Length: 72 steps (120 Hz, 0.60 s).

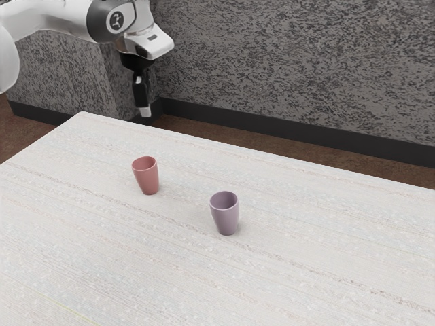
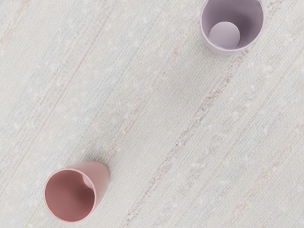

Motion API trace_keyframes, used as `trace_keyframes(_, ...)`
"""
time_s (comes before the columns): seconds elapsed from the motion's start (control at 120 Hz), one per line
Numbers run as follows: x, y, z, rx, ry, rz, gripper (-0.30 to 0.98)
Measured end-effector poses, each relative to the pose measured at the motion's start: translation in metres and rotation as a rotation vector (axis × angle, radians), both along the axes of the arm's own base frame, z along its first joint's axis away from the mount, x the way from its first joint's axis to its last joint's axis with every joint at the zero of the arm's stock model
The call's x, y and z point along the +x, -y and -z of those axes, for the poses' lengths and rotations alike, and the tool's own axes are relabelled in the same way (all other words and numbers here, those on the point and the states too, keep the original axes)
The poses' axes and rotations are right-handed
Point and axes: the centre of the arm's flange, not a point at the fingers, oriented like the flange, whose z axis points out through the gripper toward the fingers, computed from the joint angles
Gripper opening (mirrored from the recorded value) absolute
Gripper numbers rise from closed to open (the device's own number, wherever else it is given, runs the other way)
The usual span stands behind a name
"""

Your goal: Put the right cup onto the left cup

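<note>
A: Since your two cups stand upright and apart on the desk [image 1: 326, 238], you have neither one set on the other. Which do you find where?

B: You have the purple cup [image 1: 225, 216] at the exterior view's right, nearer that camera. Your pink cup [image 1: 147, 178] is at the exterior view's left and farther back. Each has its mouth up, its base on the desk and its sides narrowing downward.

A: And your arm [image 1: 61, 13]?

B: You can see it coming in at the exterior view's upper left, white with a dark band. It holds your fingers [image 1: 143, 102] up in the air, pointing down, well apart from both cups.

A: Are they clenched or released for you?

B: I cannot tell you that; from this side you see them edge-on. You can be sure they grasp neither cup.

A: What does your wrist view give you?

B: You look down on the pale, streaked desk and into both cups. Inside the purple one you see its round bottom; on the pink one you also see a stretch of its outer side. Behind the desk, in the exterior view only, you have a mottled gray wall [image 1: 272, 61] and a brown floor [image 1: 285, 148].
</note>
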Motion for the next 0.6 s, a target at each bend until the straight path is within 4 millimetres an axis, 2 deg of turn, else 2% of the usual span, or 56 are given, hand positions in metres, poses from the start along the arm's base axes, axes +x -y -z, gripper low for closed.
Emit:
trace_keyframes(0.092, 0.014, 0.021, 0.025, -0.027, -0.024, 0.031, 0.69)
trace_keyframes(0.167, 0.031, 0.049, 0.058, -0.037, -0.055, 0.071, 0.68)
trace_keyframes(0.258, 0.054, 0.077, 0.087, -0.042, -0.065, 0.108, 0.68)
trace_keyframes(0.4, 0.074, 0.091, 0.136, -0.069, -0.111, 0.119, 0.68)
trace_keyframes(0.525, 0.077, 0.103, 0.167, -0.085, -0.14, 0.132, 0.68)
trace_keyframes(0.6, 0.074, 0.109, 0.192, -0.092, -0.167, 0.139, 0.68)
